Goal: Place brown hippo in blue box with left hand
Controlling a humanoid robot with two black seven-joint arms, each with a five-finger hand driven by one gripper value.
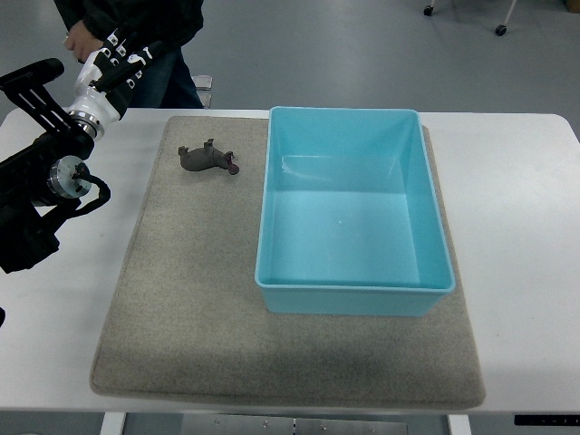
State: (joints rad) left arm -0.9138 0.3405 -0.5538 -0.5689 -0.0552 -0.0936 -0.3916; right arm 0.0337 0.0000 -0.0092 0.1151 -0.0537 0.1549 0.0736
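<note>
At the counter's far-left corner the left hand [122,56] is hanging raised above the counter [517,181], its arm coming in from the left edge. The fingers [136,54] are pointing away toward the far edge and appear extended and relaxed rather than curled; they are holding nothing and touching nothing. A person [136,36] is standing just beyond the far edge behind that hand.

To the right of the hand, the brown hippo [208,159] is lying on its side on the grey mat [181,335], near the mat's far-left corner, with its legs sticking up toward the far edge and its snout facing the blue box [353,299]. It is near the box's left wall but not touching it, and well apart from the hand.

The toy is looking small, light and solid, probably moulded rubber or plastic, so it is likely to be stiff, not fragile, and a little slippery. Being so low on the mat, it is probably asking for a pinch across the thick middle of the body, fingers closing on back and belly rather than on the thin legs or snout, where it could pivot or slip out.

Further right, the blue box is sitting empty on the mat, open side up. The right hand is not showing.
</note>
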